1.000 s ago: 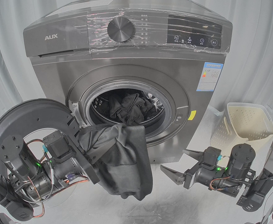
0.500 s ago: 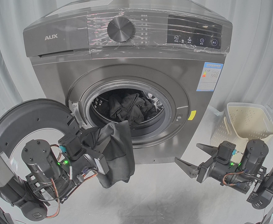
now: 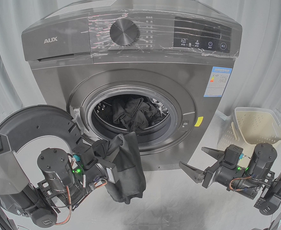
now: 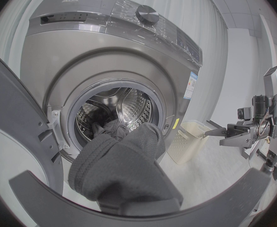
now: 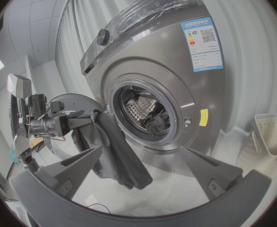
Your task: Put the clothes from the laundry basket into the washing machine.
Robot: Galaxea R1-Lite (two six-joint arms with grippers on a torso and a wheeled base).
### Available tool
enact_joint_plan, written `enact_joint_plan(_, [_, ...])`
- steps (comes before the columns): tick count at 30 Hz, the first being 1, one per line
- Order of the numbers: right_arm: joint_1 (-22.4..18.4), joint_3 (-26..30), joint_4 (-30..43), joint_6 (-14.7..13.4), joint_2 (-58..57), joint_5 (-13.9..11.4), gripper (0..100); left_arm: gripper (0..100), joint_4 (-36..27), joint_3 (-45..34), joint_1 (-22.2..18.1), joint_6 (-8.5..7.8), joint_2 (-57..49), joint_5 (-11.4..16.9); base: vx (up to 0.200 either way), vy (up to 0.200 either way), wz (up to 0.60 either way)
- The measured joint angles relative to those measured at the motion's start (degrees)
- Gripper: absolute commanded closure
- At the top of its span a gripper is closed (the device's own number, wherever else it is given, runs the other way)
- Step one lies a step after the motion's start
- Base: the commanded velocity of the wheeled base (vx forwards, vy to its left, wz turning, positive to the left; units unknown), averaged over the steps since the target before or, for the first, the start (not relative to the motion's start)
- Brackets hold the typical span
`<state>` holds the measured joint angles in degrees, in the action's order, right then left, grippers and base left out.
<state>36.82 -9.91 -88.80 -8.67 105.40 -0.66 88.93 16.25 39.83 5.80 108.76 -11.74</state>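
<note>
The grey washing machine [image 3: 130,67] stands in front of me with its round door [image 3: 35,125] swung open to the left. Dark clothes [image 3: 132,112] lie in the drum. My left gripper [image 3: 110,149] is shut on a dark grey garment [image 3: 127,166], just below and left of the drum opening. The cloth drapes over the fingers and hangs toward the floor, its top edge close to the door rim. The same garment [image 4: 122,167] bunches close in the left wrist view. My right gripper [image 3: 191,157] is open and holds nothing, low at the right, beside the cream laundry basket [image 3: 230,141].
White curtains hang behind and on both sides of the machine. The basket stands on the floor against the machine's right front corner. The open door takes up the space at the left. Bare grey floor [image 3: 172,205] lies between the arms.
The left arm shifted right and the garment, earlier spread wide below the drum rim, now hangs narrower and more bunched. The right gripper moved right toward the basket, then stayed still. The head view shifted slightly.
</note>
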Motion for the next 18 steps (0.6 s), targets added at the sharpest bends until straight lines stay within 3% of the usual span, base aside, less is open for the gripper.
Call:
enact_joint_plan(5, [0.1,0.2,0.0,0.0,0.1,-0.1,0,100,0.0,0.1,0.0,-0.09,0.8,0.0,0.0,0.0,0.0])
enact_joint_plan(11, [0.1,0.2,0.0,0.0,0.2,-0.1,0,100,0.0,0.5,0.0,-0.06,1.4,0.0,0.2,0.0,0.0])
enact_joint_plan(18, [0.1,0.2,0.0,0.0,0.3,-0.1,0,100,0.0,1.4,0.5,0.02,2.1,-0.1,0.0,0.0,0.0])
